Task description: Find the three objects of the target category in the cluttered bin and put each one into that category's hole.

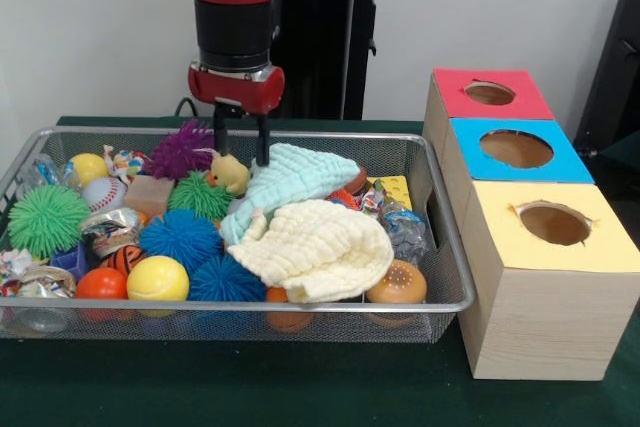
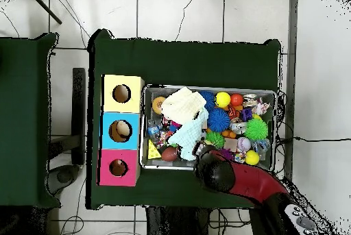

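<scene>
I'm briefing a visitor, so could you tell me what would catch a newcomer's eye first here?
The wire bin heaped with bright spiky balls and two cloths, cream over pale blue. The gripper hangs open above a yellow duck. Beside the bin stand red, blue and yellow boxes with holes.

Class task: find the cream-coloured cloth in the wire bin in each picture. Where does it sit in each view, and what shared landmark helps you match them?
Front view: the cream cloth lies at the bin's near right, towards the boxes.
Overhead view: the cream cloth lies at the bin's upper left, beside the yellow box.
Shared landmark: the pale blue cloth touching it.
</scene>
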You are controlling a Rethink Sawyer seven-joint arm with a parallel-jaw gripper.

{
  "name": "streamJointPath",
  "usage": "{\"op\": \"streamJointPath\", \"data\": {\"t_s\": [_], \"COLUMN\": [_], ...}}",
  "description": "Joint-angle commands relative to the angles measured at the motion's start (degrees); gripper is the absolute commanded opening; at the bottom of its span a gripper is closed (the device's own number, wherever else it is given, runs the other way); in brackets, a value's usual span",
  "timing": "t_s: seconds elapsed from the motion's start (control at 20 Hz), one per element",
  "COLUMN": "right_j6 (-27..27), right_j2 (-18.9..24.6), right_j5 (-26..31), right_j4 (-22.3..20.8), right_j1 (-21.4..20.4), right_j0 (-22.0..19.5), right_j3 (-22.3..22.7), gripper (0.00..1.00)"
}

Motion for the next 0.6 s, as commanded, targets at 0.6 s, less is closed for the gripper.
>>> {"op": "streamJointPath", "data": {"t_s": [0.6], "right_j6": [9.0], "right_j2": [-0.6], "right_j5": [-4.4], "right_j4": [4.6], "right_j1": [5.4], "right_j0": [-0.1], "right_j3": [-2.0], "gripper": [1.00]}}
